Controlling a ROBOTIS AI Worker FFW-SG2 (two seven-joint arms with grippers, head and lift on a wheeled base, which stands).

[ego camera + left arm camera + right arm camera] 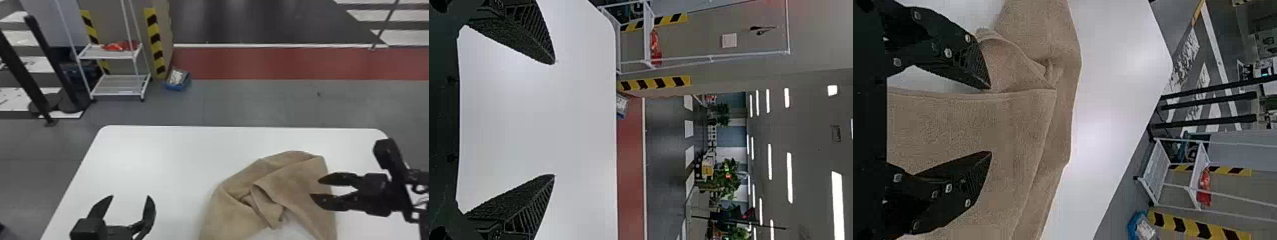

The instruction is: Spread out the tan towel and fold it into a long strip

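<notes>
The tan towel (297, 178) lies crumpled on the right half of the white table, its folds overlapping in an arch around a patch of bare table. From the right edge my right gripper (314, 189) reaches in over the towel's right part, fingers parted. In the right wrist view the towel (978, 120) spreads beneath and beyond the right gripper (990, 120), with nothing pinched between the fingertips. My left gripper (130, 197) is at the lower left above bare table, well apart from the towel; in its wrist view the left gripper (555, 119) has widely spread, unfilled fingers.
The white table (153, 159) has bare surface left of and behind the towel. Beyond its far edge stand a white wire shelf (118, 86), a blue bin (177, 79) and black posts (54, 63) on the floor.
</notes>
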